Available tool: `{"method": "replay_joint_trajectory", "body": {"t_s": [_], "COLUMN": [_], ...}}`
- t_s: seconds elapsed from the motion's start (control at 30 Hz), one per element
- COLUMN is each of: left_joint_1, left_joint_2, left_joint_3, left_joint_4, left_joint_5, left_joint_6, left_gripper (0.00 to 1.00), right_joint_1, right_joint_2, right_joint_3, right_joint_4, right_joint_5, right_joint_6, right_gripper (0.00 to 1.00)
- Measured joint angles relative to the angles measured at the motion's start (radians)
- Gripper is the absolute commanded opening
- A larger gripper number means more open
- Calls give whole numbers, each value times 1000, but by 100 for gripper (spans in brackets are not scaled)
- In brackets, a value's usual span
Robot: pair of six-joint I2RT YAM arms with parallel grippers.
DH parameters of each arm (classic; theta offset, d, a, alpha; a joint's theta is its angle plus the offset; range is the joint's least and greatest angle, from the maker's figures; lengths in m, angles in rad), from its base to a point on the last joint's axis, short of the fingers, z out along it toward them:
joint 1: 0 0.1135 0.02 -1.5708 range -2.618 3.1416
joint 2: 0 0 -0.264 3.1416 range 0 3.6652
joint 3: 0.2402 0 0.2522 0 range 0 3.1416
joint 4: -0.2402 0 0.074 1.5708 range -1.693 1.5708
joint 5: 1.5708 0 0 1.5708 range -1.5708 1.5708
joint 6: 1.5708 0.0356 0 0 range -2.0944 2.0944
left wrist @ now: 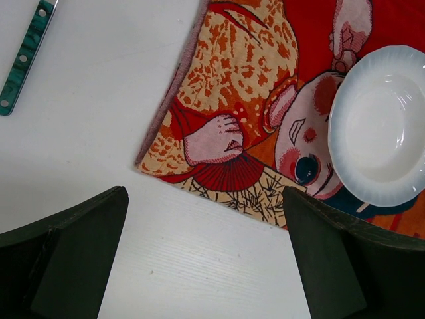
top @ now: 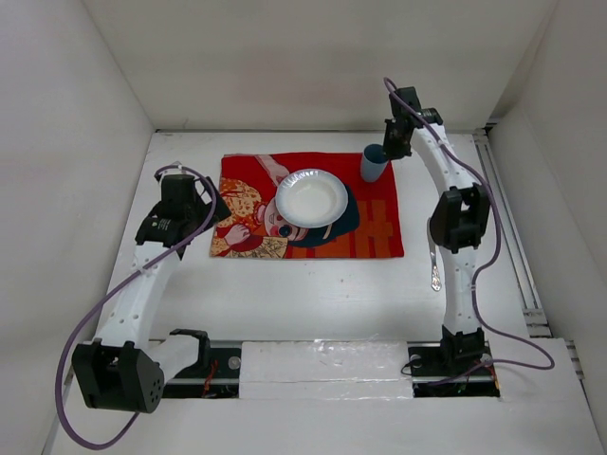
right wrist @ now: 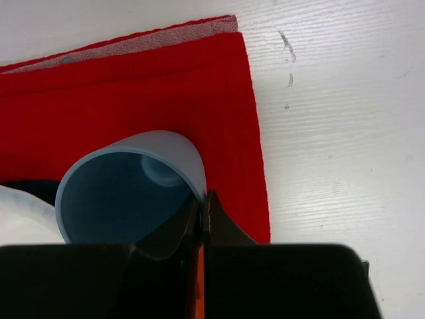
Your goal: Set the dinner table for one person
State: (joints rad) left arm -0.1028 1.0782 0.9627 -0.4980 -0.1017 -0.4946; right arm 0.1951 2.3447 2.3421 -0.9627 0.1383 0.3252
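Note:
The white dinner table carries a red cartoon placemat with a white plate on its middle. A blue cup stands at the mat's far right corner. My right gripper is shut on its rim. In the right wrist view one finger is inside the blue cup and one outside, the right gripper pinching the wall. My left gripper hovers at the mat's left edge. In its wrist view the left gripper is open over bare table, with the plate to the right.
A silver utensil lies on the table right of the mat, partly behind the right arm. A green-handled utensil lies left of the mat. White walls close in the table on the left, the back and the right.

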Motion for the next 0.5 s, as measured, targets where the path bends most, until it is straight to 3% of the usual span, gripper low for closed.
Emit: {"method": "replay_joint_trajectory", "body": {"t_s": [0.5], "left_joint_1": [0], "left_joint_2": [14], "left_joint_3": [0], "left_joint_4": [0], "left_joint_5": [26], "left_joint_6": [8], "left_gripper": [100], "right_joint_1": [-4], "right_joint_2": [60], "right_joint_3": [89], "right_joint_4": [-13], "right_joint_5": [63], "right_joint_6": [-8], "right_gripper": [0]}}
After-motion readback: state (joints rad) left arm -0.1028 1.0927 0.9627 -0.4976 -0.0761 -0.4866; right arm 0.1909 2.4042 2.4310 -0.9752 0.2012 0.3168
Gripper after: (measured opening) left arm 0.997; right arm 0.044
